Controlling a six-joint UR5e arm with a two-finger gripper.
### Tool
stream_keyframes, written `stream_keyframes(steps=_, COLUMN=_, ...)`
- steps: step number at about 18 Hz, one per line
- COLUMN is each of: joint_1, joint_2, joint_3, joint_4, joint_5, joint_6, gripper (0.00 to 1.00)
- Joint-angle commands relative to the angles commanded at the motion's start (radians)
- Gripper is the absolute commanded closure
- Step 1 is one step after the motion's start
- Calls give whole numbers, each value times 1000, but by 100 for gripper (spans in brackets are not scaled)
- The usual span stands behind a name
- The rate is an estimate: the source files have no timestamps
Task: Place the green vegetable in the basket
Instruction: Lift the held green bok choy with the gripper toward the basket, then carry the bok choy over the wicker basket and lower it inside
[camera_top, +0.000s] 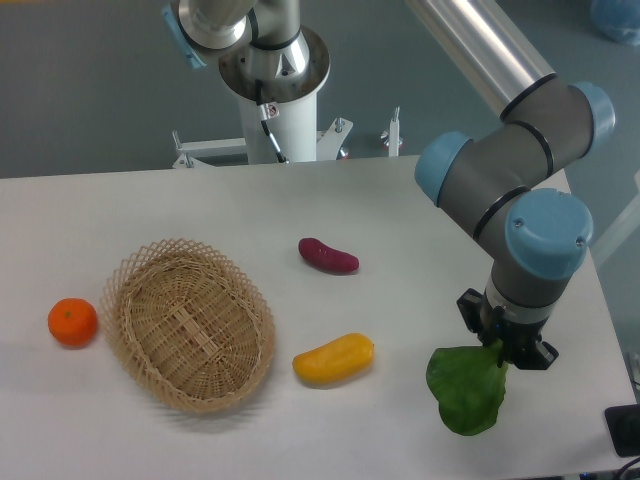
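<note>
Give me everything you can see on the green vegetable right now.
The green vegetable shows as broad, dark green, slightly crinkled leaves, plastic-looking. It hangs over the table's near right, directly under the gripper, whose fingers meet its upper end; the stem base is hidden there. It is lifted clear of the table. It is far from the basket.

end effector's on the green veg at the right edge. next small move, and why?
Probably carry it left toward the basket. The end effector appears closed on the green vegetable, whose leaves hang clear of the table. The basket sits far left, with the yellow pepper lying in between, and the present height should clear it.
</note>
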Motion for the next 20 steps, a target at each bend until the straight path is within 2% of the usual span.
stream_keyframes(steps=5, joint_1=-58, joint_2=9, joint_3=-8, joint_4=0, joint_5=-6, joint_6=-115, gripper=70)
stream_keyframes(steps=10, joint_1=-133, joint_2=55, joint_3=-94, joint_4=6, joint_5=-17, joint_6=-155, gripper=70)
stream_keyframes(steps=16, joint_1=-227, joint_2=155, joint_3=-251, joint_4=25, joint_5=-17, joint_6=-187, gripper=71)
stream_keyframes(steps=20, joint_1=-297, joint_2=221, joint_3=-366, joint_4=75, joint_5=-17, joint_6=-196, gripper=71)
